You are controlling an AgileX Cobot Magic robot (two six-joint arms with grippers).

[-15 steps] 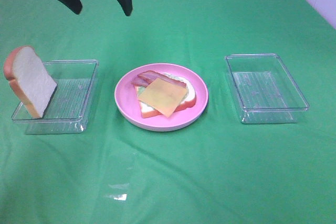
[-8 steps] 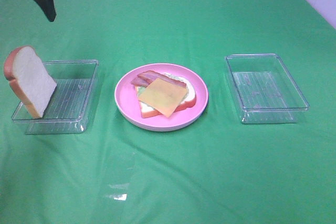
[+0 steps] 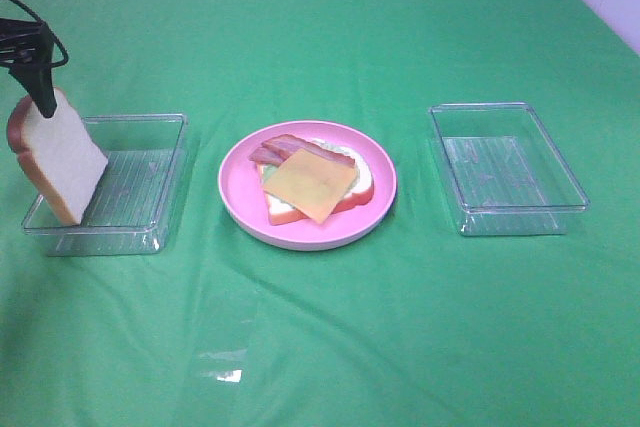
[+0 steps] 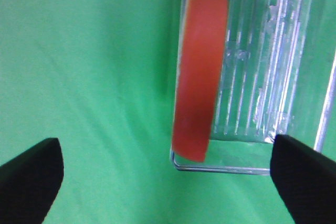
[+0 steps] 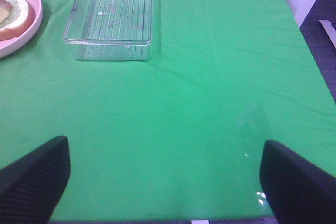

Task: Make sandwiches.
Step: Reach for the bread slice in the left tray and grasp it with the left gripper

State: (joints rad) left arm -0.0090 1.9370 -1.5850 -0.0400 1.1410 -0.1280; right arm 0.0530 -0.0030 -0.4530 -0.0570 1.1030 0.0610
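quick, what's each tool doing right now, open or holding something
Left tool: open, empty, above the bread slice leaning in the tray.
Right tool: open, empty, over bare cloth.

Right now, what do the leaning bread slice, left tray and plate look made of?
Bread slice: likely foam or soft plastic toy; matte white face, smooth uniform orange crust.
Left tray: clear rigid plastic, glossy; see-through walls, ribbed floor with highlights.
Plate: pink plastic probably, smooth with a slight sheen; ceramic can't be ruled out.

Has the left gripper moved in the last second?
Yes. The left gripper swung left and down from above the plate's far-left side to the bread slice on the left tray.
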